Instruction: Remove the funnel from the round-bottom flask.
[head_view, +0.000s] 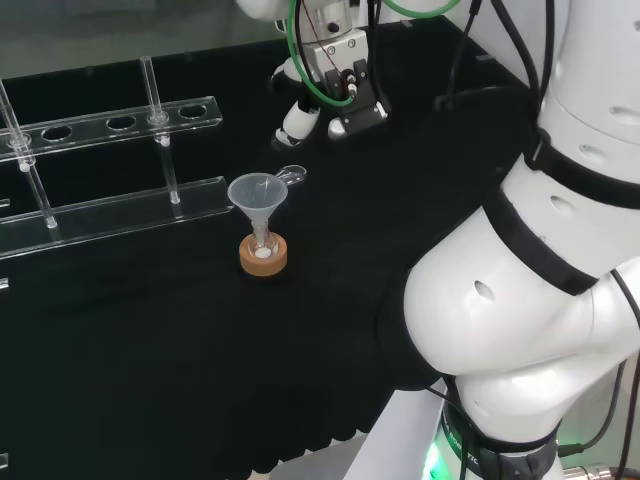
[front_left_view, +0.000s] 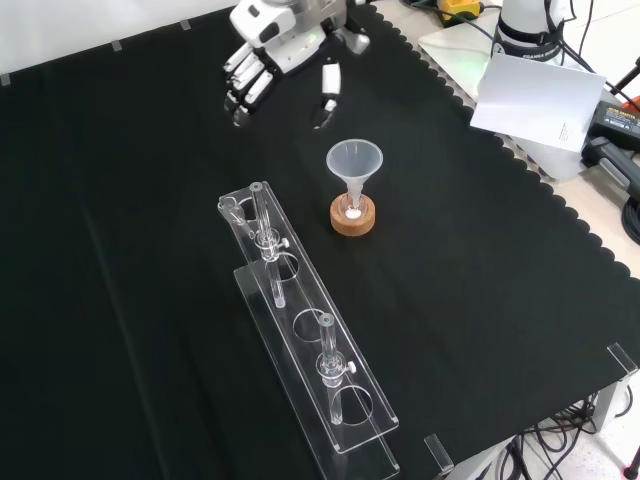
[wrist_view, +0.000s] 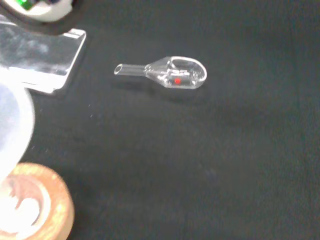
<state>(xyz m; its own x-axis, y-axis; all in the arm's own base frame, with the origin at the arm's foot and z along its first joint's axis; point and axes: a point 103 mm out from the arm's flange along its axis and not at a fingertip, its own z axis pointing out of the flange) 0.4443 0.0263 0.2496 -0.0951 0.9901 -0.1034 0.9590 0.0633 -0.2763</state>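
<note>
Head view: the funnel (head_view: 258, 192) stands upright with its stem in the round-bottom flask (head_view: 263, 247), which a cork ring (head_view: 263, 255) steadies on the bench (head_view: 150, 350); the hand (head_view: 330, 85) hovers farther off. Front view: the hand (front_left_view: 275, 50), fingers relaxed and holding nothing, hangs beyond the funnel's left, apparently poised to approach. Wrist view: a small clear scoop (wrist_view: 172, 75) lies apart on the cloth.

No legible text, label, brand, number or sign was found on the funnel (head_view: 259, 196), the cork ring (head_view: 263, 254) beneath it or the clear rack (front_left_view: 300, 340) beside it. A white sheet (front_left_view: 535, 100) lying beyond the worktop's (front_left_view: 450, 260) scalloped edge, well apart from the funnel in the front view, bears a few small dark marks; these could not be read.
</note>
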